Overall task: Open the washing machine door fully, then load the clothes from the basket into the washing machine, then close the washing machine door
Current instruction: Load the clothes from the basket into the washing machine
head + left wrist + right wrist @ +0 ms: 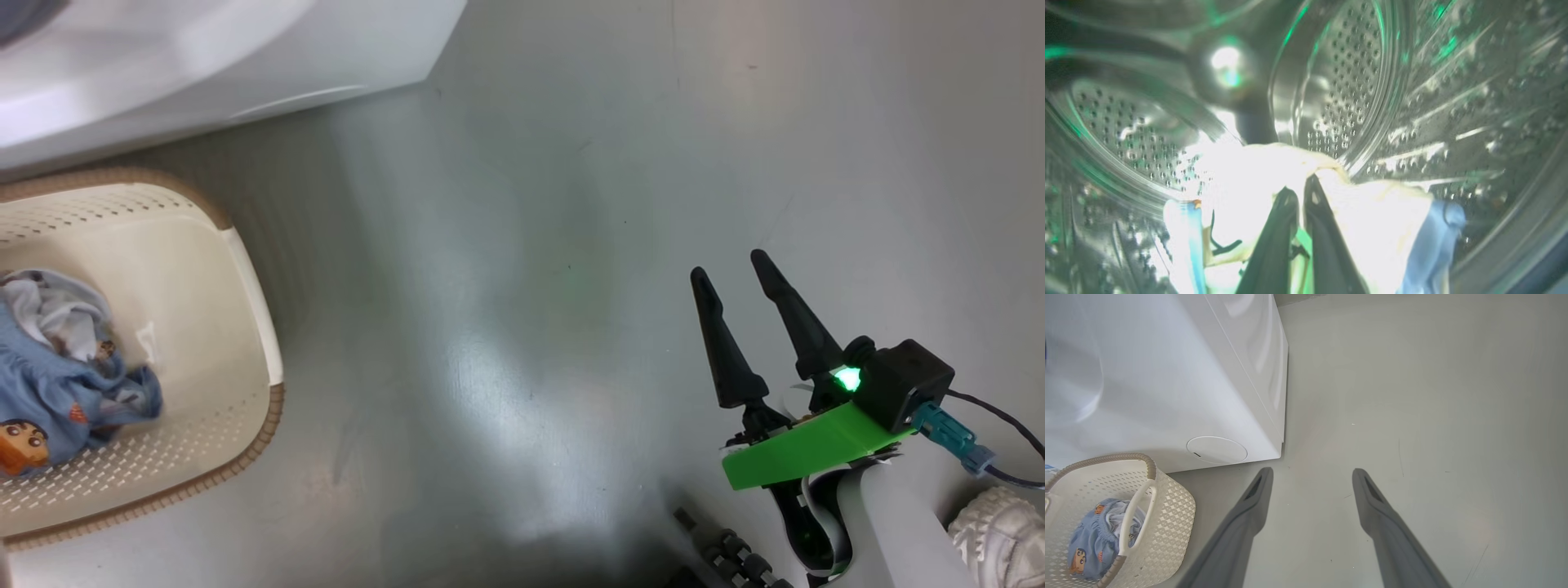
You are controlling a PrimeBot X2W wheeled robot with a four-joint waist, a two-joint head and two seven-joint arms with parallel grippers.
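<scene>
Basket just beside washing machine corner

I read this as a laundry corner: a white washer stands on a bare grey floor, a cream basket of clothes sits just beside it, and my left wrist camera looks into a perforated steel drum. Whether it's a home or a lab, I cannot tell.
</scene>
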